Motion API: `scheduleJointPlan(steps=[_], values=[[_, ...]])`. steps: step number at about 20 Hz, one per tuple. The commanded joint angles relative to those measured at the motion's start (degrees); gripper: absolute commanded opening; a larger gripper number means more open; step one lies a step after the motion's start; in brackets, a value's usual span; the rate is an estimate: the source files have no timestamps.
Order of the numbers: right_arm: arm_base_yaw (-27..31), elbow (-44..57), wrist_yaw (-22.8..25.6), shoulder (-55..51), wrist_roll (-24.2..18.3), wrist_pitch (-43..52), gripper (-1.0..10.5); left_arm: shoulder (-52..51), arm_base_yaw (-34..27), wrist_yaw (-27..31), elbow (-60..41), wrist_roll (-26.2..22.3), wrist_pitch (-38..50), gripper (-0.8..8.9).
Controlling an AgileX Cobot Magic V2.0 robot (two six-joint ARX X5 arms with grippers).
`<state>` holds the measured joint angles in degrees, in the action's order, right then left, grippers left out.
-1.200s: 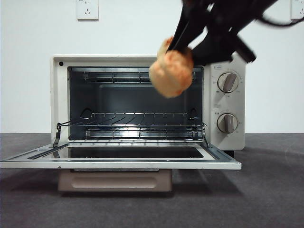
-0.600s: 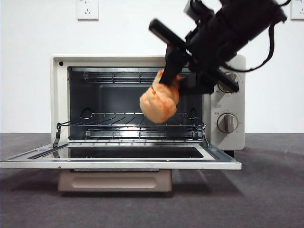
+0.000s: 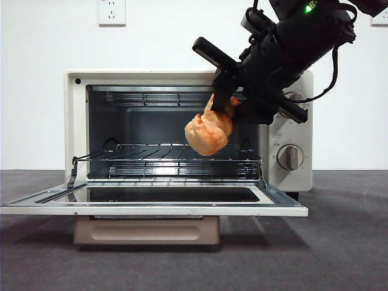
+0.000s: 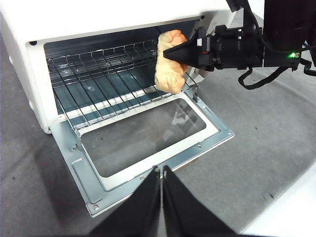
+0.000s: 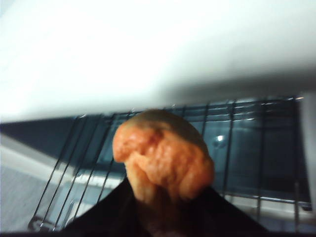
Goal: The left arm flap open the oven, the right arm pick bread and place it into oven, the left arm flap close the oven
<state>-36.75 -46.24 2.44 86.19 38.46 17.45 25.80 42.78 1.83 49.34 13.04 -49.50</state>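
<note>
Right end effector (image 3: pixel 219 104) clamped on bread (image 3: pixel 208 133)

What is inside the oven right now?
Inside the oven only a bare wire rack shows. The bread hangs at the opening, clamped by the right gripper, hiding part of the cavity behind it.

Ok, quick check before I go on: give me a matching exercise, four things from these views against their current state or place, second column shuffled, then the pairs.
Things:
1. bread
2. oven door
3. left end effector
4. wire rack

States:
A. folded down flat, fully open
B. jaws together, waiting in front of the open door, holding nothing
C. hanging in the right end effector at the oven opening, above the rack
D. inside the cavity, nothing resting on it yet

Pairs: 1-C, 2-A, 3-B, 4-D
</note>
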Motion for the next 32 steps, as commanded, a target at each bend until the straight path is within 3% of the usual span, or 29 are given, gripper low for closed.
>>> scheduleJointPlan(steps=[1, 9, 20, 32], values=[[-0.5, -0.39, 0.66, 1.44, 1.66, 1.79, 0.9, 0.04, 0.35, 0.35, 0.85, 0.0, 0.66, 0.1], [-0.52, -0.39, 1.03, 3.15, 1.66, 3.43, 1.2, 0.04, 0.35, 0.35, 0.85, 0.02, 0.63, 0.1], [-0.63, -0.39, 1.01, 3.28, 1.66, 3.54, 4.2, 0.04, 0.35, 0.35, 0.85, 0.13, 0.59, 0.1], [-0.63, -0.39, -2.89, 1.57, 1.64, 2.71, 4.2, 0.07, 0.35, 0.87, 0.85, 0.28, -1.31, 0.1]])
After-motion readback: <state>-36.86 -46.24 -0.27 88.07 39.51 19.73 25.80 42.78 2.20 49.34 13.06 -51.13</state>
